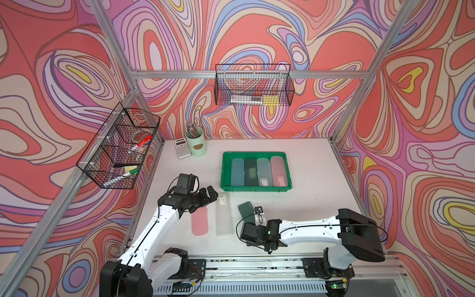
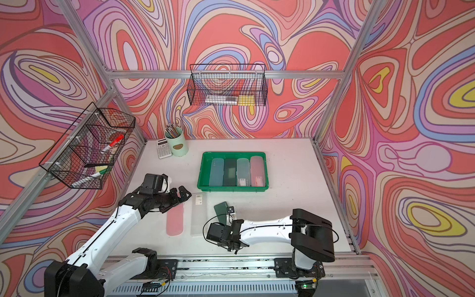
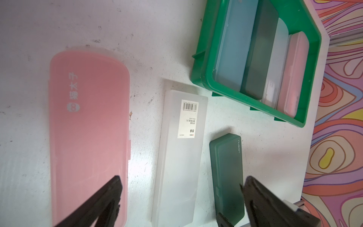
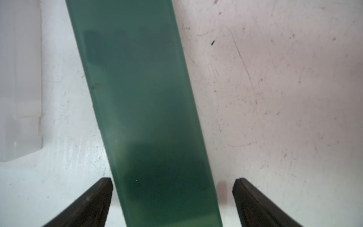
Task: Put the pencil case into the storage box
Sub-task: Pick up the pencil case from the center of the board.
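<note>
Right gripper (image 4: 172,184) straddles case (image 4: 137,98) (edges clear).

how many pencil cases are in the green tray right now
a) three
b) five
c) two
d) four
d: four lie side by side in the tray: a blue case, a dark case, a pale case and a pink case.
</note>
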